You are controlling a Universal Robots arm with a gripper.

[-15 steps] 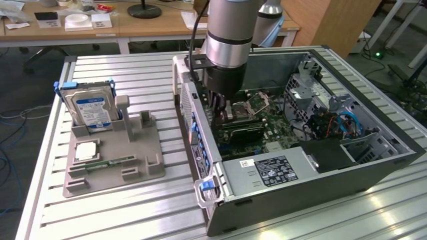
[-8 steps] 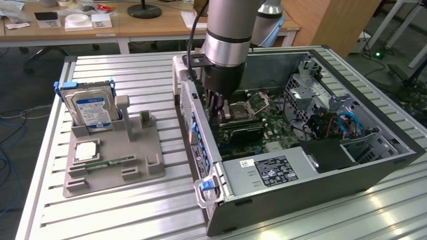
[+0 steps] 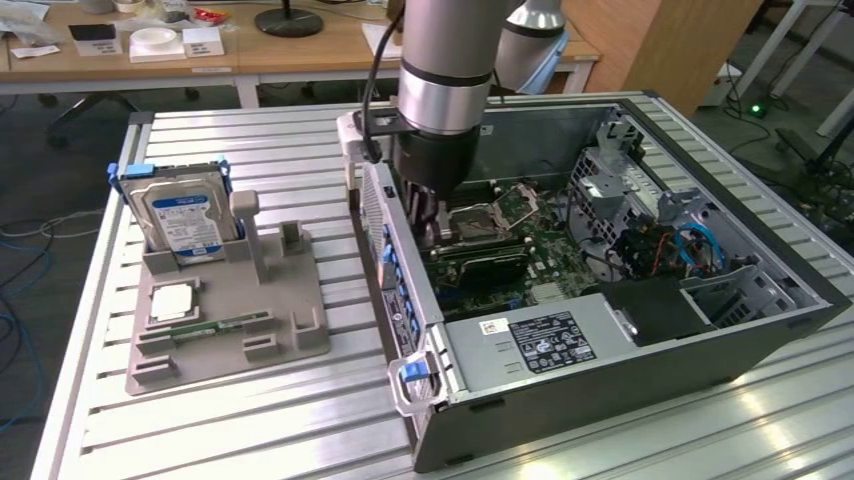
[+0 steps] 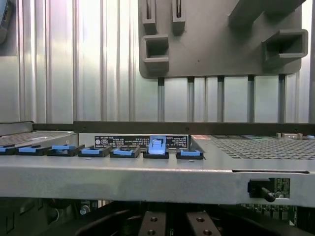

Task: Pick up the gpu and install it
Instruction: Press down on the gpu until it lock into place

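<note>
While the grey-and-silver arm reaches down into the open black computer case [image 3: 747, 290] on the slatted metal table [image 3: 240, 430], its dark fingers [image 3: 430, 215] hang just above the flat dark gpu card [image 3: 483, 262], which lies low against the green motherboard [image 3: 561, 262]. They are not clamped on it, but I cannot tell whether they are closed together or apart. To my eye, seating it well means pressing straight down, keeping the card level.
</note>
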